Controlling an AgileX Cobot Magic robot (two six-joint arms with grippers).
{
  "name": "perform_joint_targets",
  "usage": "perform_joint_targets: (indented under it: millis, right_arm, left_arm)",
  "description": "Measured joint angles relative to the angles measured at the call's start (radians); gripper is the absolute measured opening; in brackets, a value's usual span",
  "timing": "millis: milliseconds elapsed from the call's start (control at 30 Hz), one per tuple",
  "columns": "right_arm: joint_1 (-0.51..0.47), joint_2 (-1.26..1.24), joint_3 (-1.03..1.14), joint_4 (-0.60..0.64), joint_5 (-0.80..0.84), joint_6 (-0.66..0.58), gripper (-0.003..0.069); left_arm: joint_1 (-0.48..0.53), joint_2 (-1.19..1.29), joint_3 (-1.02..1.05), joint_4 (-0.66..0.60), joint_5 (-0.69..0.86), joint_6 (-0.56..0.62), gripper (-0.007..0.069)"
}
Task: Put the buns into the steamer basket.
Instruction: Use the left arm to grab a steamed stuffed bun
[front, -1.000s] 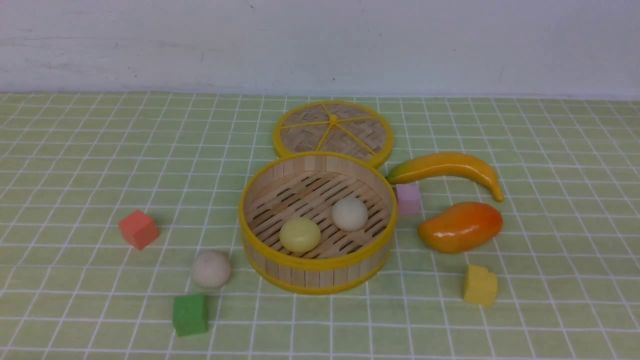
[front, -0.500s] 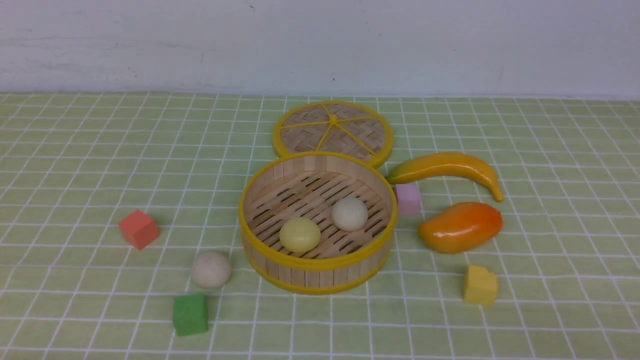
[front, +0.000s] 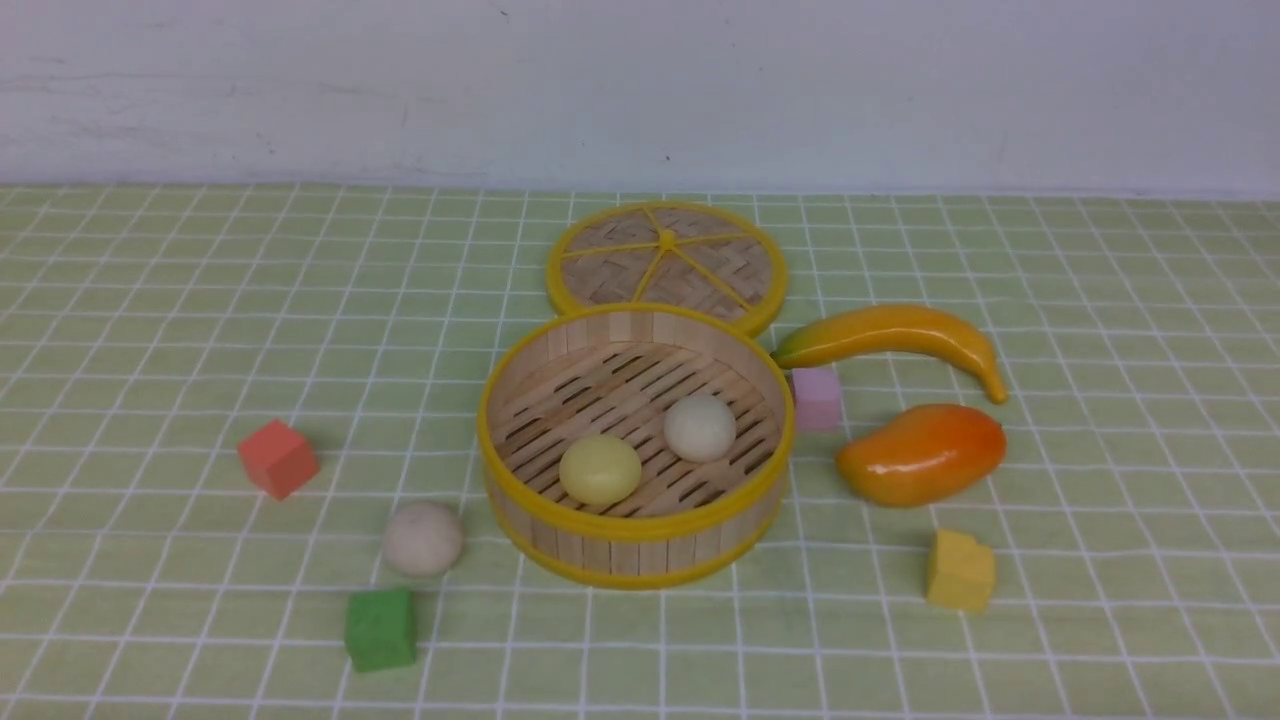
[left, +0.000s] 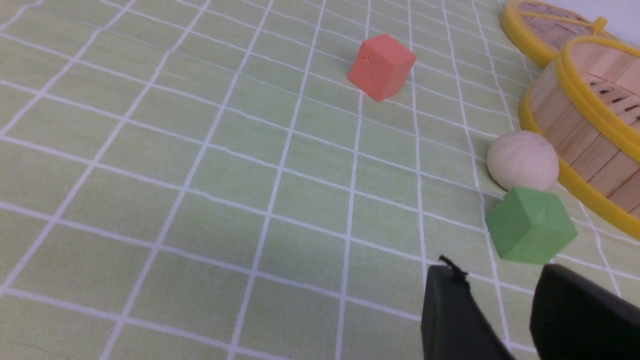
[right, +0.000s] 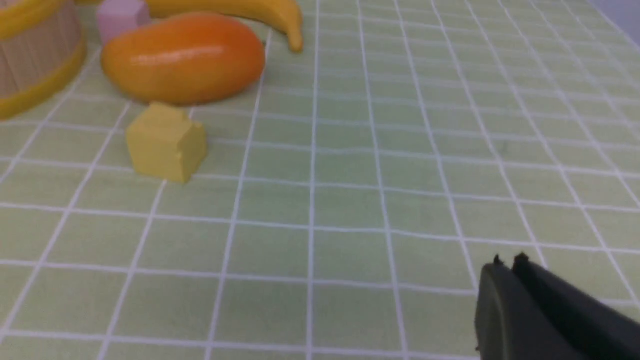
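Last bun (front: 423, 538) sits lower left, outside the steamer basket (front: 630, 556), beside the green cube (front: 380, 628). Our left claw (left: 497, 280) gapes empty, our right claw (right: 509, 262) is closed and empty. We risk clipping the cube and rolling the bun off.

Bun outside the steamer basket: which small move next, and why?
Probably ease the open, empty left tool past the green cube toward the beige bun: it is the only bun outside the steamer basket, lying on that arm's side; the pale yellow bun and off-white bun sit inside.

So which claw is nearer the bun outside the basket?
Left. The left claw is just behind the green cube by that bun; right claw is to the right of the yellow cube.
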Motion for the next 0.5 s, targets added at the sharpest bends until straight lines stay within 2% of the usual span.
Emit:
perform_joint_targets:
  millis: [500]
  right_arm:
    - [0.068, 0.000, 0.000, 0.021, 0.006, 0.018, 0.0032]
  left_arm:
    - [0.000, 0.000, 0.000, 0.000, 0.000, 0.000, 0.0238]
